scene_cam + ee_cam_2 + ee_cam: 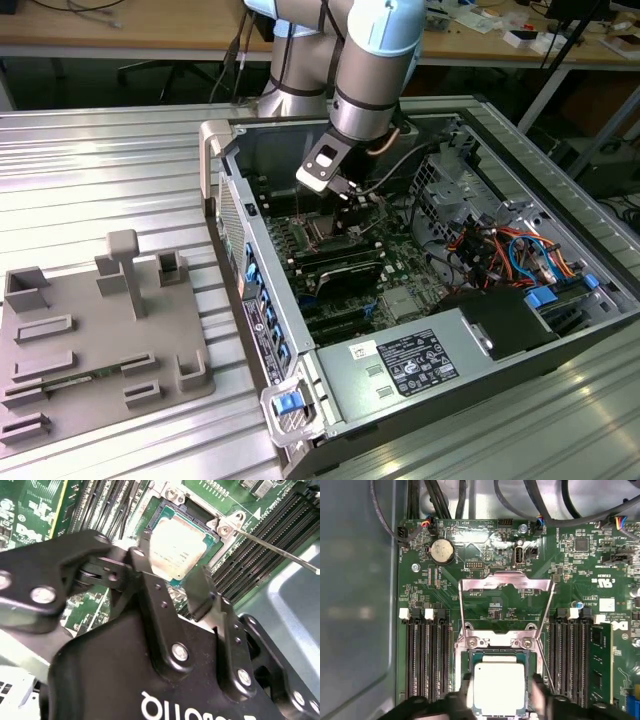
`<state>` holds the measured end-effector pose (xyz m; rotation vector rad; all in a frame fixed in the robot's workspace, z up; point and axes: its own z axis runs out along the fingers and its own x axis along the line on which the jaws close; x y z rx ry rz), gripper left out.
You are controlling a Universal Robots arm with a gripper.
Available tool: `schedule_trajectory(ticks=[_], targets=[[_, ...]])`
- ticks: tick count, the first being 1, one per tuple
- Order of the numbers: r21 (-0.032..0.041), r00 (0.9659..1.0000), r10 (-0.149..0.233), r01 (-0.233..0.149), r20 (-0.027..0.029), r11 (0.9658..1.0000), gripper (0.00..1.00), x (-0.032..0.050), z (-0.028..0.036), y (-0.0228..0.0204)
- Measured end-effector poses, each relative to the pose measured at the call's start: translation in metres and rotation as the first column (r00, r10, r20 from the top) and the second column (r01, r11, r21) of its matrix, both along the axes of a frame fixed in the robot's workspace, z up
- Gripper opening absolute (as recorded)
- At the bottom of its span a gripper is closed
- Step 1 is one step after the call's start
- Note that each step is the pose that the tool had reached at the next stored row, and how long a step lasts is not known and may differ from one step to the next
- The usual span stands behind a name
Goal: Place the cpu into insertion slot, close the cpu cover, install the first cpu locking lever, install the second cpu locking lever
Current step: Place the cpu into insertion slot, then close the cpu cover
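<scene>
The cpu [499,686] lies flat in the insertion slot [470,660], silver top up, also seen in the second wrist view as the cpu [175,545]. My gripper [501,694] hangs just over it, open, one black finger [144,555] on each side and a small gap to the chip's edges. The cpu cover [505,583], a silver frame, stands swung open on the far side of the slot. A thin locking lever [272,546] sticks out past a slot corner. In the exterior view the gripper [343,200] is deep inside the computer case.
Long black memory slots [425,655] flank the socket on both sides. Cables [530,500] hang past the board's far edge. The case walls [250,260] and power supply [410,365] enclose the board. A grey fixture plate [100,340] sits on the exterior view's left.
</scene>
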<state>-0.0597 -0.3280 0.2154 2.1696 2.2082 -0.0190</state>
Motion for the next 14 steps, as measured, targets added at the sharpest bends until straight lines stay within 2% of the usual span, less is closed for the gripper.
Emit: schedule_trajectory(ticks=[3, 7, 14], targets=[[-0.0082, 1.0, 0.0, 0.0, -0.0026, 1.0, 0.35, 0.0, 0.0062, 0.0007], [-0.012, 1.0, 0.0, 0.0, -0.003, 0.9999, 0.11, 0.0, 0.0085, 0.0009], [-0.0122, 1.0, 0.0, 0.0, -0.0031, 0.9999, 0.11, 0.0, 0.0088, 0.0009]])
